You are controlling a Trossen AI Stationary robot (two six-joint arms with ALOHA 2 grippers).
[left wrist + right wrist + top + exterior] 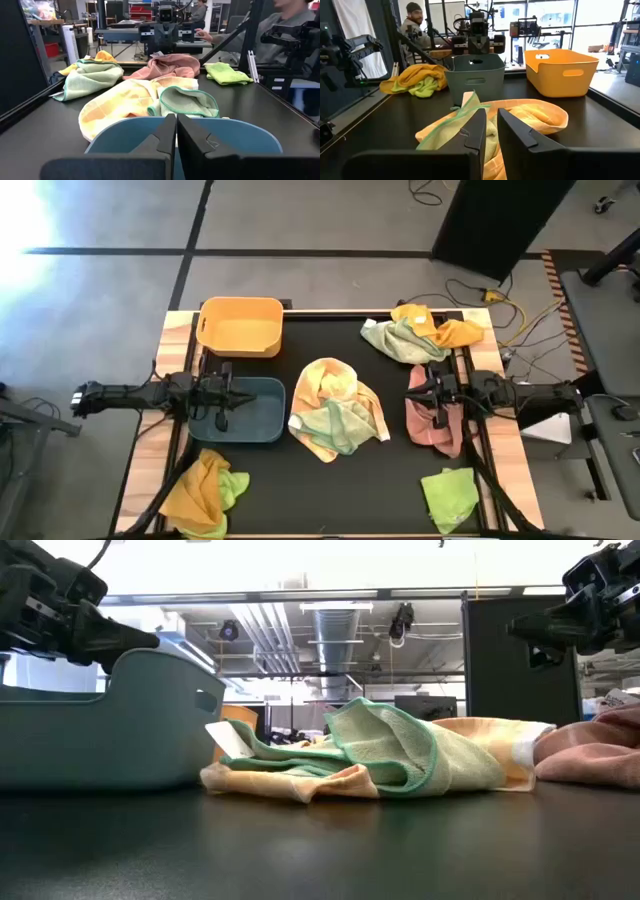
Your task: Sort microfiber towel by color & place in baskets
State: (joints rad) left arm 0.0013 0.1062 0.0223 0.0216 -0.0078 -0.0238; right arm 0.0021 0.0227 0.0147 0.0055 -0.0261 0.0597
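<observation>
Pink towel (433, 420) lies under the right gripper (437, 392), whose fingers stand slightly parted; it should pinch one fold only, while the closed left gripper (222, 393) hovers over the blue-grey basket (258, 422).

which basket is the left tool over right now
The blue-grey basket, in front of the yellow one. The left tool hangs above it, fingers together; the yellow basket has no arm over it.
</observation>
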